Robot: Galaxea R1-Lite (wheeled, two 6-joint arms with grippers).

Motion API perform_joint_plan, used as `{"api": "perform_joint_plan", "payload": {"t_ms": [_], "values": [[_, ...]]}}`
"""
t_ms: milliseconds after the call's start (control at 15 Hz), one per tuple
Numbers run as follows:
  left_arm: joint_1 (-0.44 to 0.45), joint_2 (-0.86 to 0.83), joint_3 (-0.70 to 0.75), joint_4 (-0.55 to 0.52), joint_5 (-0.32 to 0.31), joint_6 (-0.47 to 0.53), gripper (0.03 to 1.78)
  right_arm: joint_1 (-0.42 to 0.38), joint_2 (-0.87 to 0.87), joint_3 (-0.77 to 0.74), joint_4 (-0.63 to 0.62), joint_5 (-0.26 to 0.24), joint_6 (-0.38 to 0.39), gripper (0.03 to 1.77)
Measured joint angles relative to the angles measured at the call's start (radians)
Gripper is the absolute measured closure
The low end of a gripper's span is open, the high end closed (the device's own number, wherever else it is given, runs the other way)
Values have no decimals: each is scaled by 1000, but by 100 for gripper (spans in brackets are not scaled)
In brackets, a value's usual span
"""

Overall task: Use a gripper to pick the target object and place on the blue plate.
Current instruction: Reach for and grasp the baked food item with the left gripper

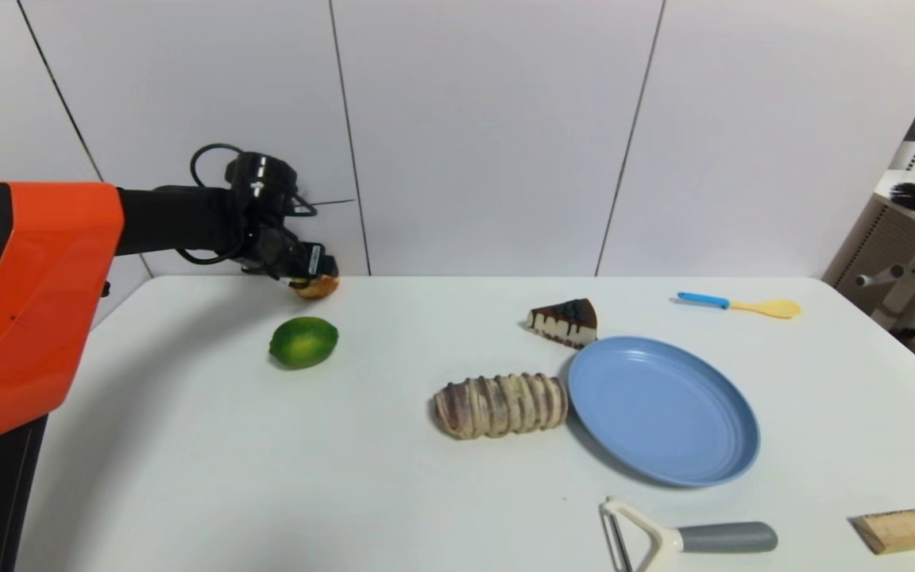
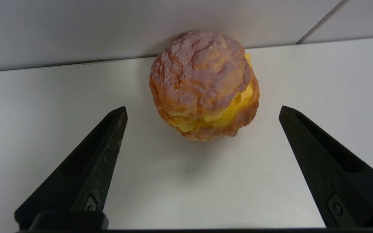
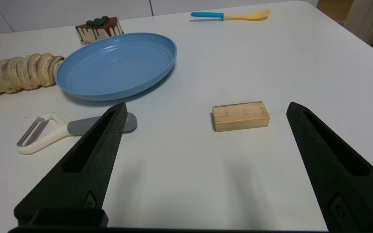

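Note:
The target object, a small golden-brown bun (image 2: 204, 85) with yellow cream filling, sits on the white table close to the back wall, at the far left (image 1: 316, 286). My left gripper (image 1: 299, 266) hangs just over it, open (image 2: 202, 108), with the bun ahead of and between the two black fingertips, touching neither. The blue plate (image 1: 664, 409) lies empty at the table's right of centre, also seen in the right wrist view (image 3: 117, 64). My right gripper (image 3: 206, 106) is out of the head view; it hovers open over bare table near the front right.
A lime (image 1: 303, 342) lies just in front of the bun. A striped bread loaf (image 1: 499, 405) touches the plate's left edge, a chocolate cake slice (image 1: 565, 322) sits behind it. A spoon (image 1: 739, 304), peeler (image 1: 688, 539) and wooden block (image 1: 894, 531) are on the right.

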Motion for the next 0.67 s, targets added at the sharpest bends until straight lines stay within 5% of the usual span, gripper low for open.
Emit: {"api": "perform_joint_plan", "payload": {"t_ms": [667], "values": [[0, 67, -3, -95, 1, -71, 12, 0, 0, 0, 0, 0, 0, 10]]}}
